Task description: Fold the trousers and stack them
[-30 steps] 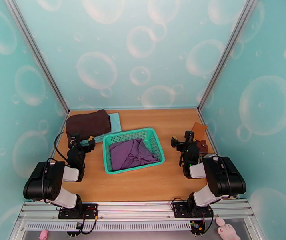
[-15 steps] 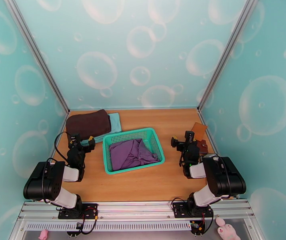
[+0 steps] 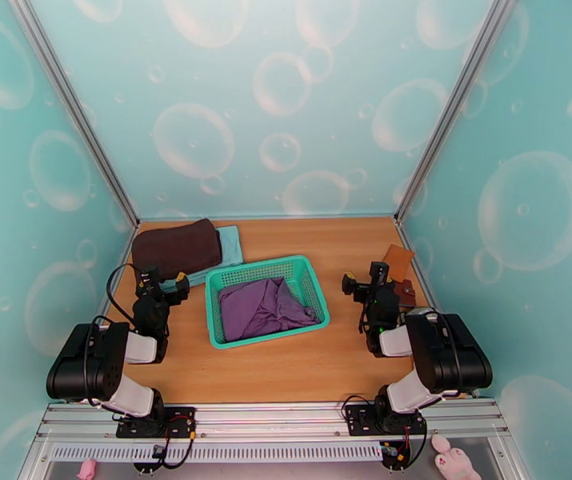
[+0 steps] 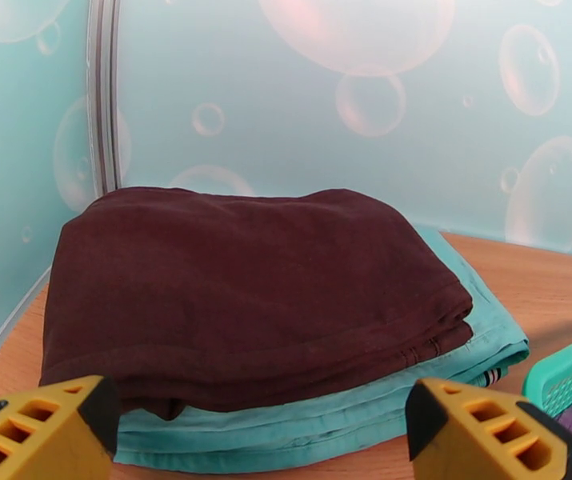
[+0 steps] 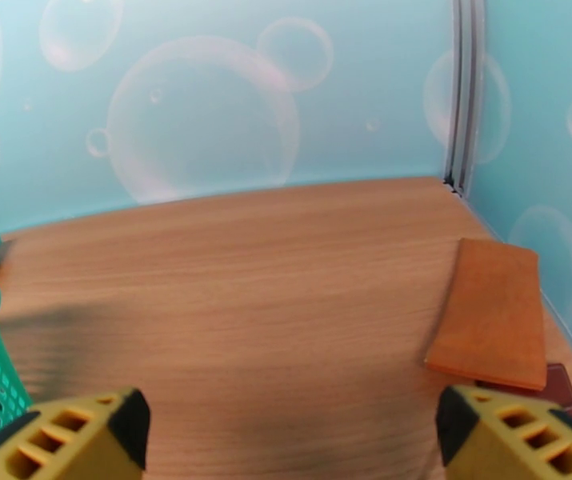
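Between the two arms, inside the green basket [image 3: 215,323], the purple trousers [image 3: 263,307] lie crumpled, seemingly longer left to right. The left gripper [image 3: 162,276] and right gripper [image 3: 364,278] gape wide and empty on either side, about equally near; either must swing inward

This is probably sitting in a robotics lab: aluminium frame posts [image 3: 70,106] are holding teal bubble-printed panels [image 3: 270,98] around a wooden worktop [image 3: 286,370]. The left arm [image 3: 102,362] and right arm [image 3: 438,354] are sitting bolted to a metal rail [image 3: 270,410].
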Available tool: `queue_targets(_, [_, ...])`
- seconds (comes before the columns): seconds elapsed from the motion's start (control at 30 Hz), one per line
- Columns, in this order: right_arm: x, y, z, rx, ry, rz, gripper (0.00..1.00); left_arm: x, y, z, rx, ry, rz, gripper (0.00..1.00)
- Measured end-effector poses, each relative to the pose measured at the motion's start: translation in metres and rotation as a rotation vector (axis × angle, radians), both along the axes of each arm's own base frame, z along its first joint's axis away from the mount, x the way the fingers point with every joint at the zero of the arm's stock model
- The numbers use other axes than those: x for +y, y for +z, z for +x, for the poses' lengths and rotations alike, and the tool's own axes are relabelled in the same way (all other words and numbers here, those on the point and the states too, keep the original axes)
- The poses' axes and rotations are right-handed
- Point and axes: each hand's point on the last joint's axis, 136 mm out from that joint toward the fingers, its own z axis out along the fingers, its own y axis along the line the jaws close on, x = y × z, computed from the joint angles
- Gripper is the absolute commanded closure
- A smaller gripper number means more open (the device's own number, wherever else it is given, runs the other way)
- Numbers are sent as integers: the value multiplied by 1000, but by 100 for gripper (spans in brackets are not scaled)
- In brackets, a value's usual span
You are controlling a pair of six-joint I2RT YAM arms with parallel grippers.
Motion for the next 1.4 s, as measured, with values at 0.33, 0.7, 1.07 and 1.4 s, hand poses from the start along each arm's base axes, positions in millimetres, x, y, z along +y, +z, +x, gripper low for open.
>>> queue_targets(0.33, [6,64,-27,-156,-172,-32,1,-15,80,-25,-158,51,-32,1])
queue_targets(0.7, [111,122,-12,42,141,159,1,-246,169,-42,107,-529,-57,1])
queue_targets(1.07, [119,55,-60,144,301,252,1,-327,-34,-54,805,-588,362,1])
queue_targets(1.4, [129,60,-62,141,361,266,1,-338,-71,-52,913,-555,395,5])
